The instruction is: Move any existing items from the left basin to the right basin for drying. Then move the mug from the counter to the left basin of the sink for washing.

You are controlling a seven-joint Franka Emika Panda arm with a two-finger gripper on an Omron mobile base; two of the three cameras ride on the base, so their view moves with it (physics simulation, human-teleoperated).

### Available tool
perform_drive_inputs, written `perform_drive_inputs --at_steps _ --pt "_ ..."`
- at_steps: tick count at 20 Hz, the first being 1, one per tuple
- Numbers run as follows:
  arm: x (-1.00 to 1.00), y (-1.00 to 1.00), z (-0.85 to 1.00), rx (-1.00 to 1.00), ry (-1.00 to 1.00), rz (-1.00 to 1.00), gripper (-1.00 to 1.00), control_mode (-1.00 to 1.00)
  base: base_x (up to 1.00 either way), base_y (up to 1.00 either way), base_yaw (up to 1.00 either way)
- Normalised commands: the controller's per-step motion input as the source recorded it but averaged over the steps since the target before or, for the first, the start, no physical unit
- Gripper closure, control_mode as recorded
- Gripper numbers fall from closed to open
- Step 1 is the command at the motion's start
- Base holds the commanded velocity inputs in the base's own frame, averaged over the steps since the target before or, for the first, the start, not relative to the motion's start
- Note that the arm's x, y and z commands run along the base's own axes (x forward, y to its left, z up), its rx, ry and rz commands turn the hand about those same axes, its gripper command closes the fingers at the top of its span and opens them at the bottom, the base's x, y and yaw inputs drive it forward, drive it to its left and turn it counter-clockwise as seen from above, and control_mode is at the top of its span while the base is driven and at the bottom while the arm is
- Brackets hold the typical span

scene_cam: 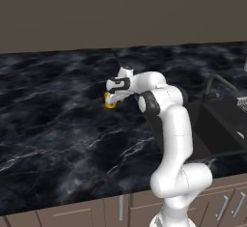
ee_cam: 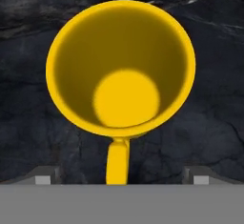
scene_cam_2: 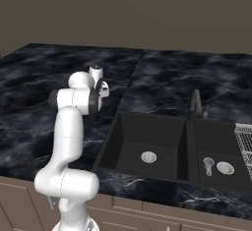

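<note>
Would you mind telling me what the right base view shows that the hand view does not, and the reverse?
The right base view alone shows the sink: the left basin holding just its drain, the right basin with a small silvery item beside its drain, the faucet behind the divider, and a wire rack at the right edge. The hand view alone shows the mug from above, upright and empty, handle pointing between the spread fingers. Both share the counter.

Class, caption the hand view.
Gripper open above the upright yellow mug, handle between its fingertips, on the black marble counter.
</note>
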Motion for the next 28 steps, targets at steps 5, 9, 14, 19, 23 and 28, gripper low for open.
perform_drive_inputs --at_steps 5,9,14,19,23,28 --pt "0.22 0.0 -0.05 0.0 0.0 0.03 -1.0 -1.0 0.0 0.0 0.0" --pt "0.32 0.0 -0.02 0.0 0.0 0.02 -1.0 -1.0 0.0 0.0 0.0" --pt "0.21 0.01 -0.01 0.0 0.0 0.02 1.0 -1.0 0.0 0.0 0.0" --pt "0.0 0.07 -0.07 0.0 0.0 0.04 1.0 -1.0 0.0 0.0 0.0" --pt "0.0 0.08 -0.08 0.0 0.01 0.01 1.0 -1.0 0.0 0.0 0.0" --pt "-0.11 0.01 -0.01 0.0 0.0 0.0 1.0 -1.0 0.0 0.0 0.0"
